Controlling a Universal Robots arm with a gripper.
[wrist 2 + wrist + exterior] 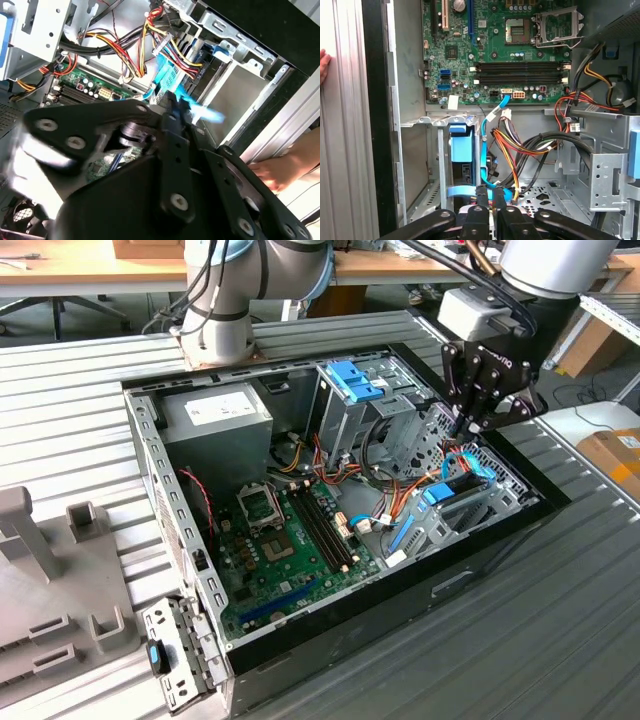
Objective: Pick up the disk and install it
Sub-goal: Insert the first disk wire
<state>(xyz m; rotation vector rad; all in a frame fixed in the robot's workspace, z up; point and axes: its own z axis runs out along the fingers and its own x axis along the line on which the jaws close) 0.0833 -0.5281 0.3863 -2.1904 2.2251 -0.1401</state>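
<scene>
Blue-railed disk (461, 147) sat edge-up in its bay (441, 150), stiff, weighty, probably shock-shy; best gripped by its rails. Gripper (470, 425) hovered above, fingers (481, 196) together.

Bright, even light; glare bleaches the metal cage (45, 30) in the second wrist view.

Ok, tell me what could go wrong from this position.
1. The gripper hangs low over the case, close to the loose wire bundle and the blue data cable; any move could snag or tug one.
2. A person's hand lies just outside the case wall, near the arm; a sideways swing might strike it.
3. The disk stands edge-on beside those cables, which might get pinched.
</scene>
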